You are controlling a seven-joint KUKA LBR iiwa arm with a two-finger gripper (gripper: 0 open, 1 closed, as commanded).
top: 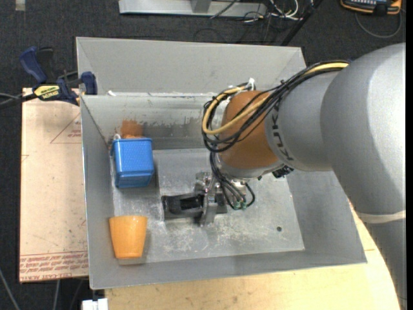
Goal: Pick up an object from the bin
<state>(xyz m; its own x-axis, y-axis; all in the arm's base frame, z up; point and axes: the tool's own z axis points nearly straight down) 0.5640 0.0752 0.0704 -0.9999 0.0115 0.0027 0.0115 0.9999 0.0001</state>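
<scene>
My gripper (210,202) hangs low over the middle of the bin floor, under the orange wrist cover. A small black, blocky object (177,205) lies flat on the floor, and its right end reaches up to the gripper. Whether the gripper has hold of it is hidden. A blue box (133,162) stands against the left wall, well left of the gripper. An orange cup (128,236) sits in the front left corner.
A small orange thing (131,129) peeks out behind the blue box in the back left corner. The arm and its cables cover the right side of the bin. Bare floor lies in front of the gripper and to its front right.
</scene>
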